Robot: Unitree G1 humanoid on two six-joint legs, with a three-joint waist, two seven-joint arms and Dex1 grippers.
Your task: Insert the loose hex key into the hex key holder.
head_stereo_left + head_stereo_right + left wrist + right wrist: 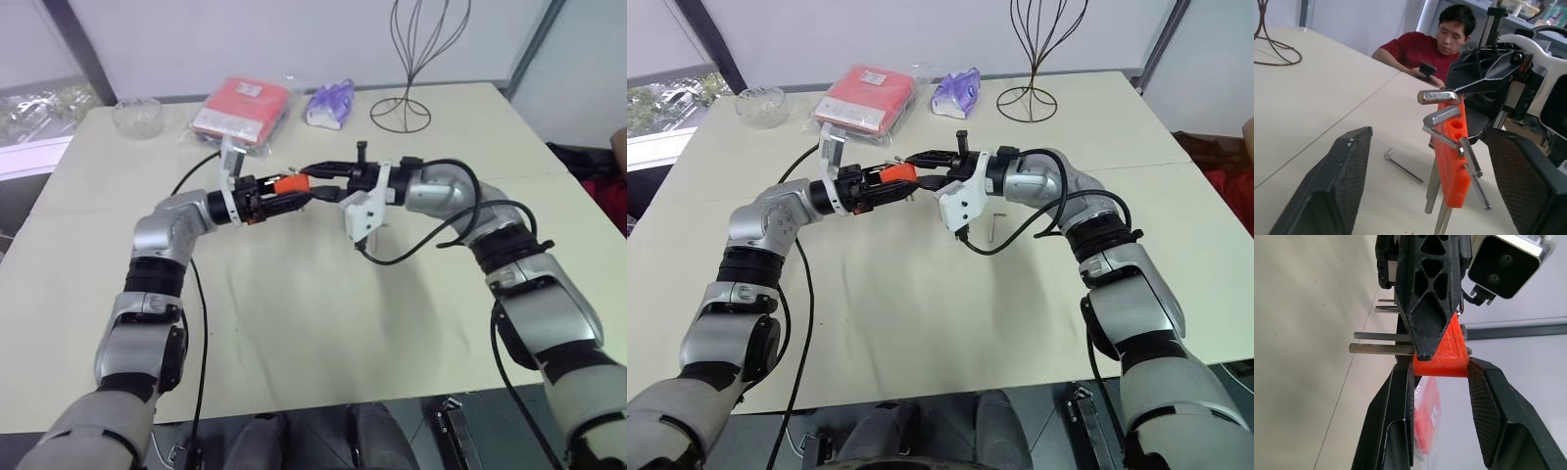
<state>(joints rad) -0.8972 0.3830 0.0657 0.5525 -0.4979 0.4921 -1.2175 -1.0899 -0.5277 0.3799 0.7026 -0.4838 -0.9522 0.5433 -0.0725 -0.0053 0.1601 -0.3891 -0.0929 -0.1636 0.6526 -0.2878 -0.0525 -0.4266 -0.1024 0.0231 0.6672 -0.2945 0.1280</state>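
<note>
We see the right gripper (1440,367) clamped on the hex key holder (1454,161) in mid-air; the left gripper (1435,191) stands open around it. The loose hex key (1402,166) lies on the table (921,294) (thin, stiff, light, slippery): pinch its long leg.

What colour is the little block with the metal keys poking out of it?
The hex key holder is bright orange-red. The left wrist view shows it best.

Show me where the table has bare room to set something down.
Bare: the table's near half, and its right side past the loose hex key. Crowded: the far edge with bowl, red packet, purple pack, wire stand.
</note>
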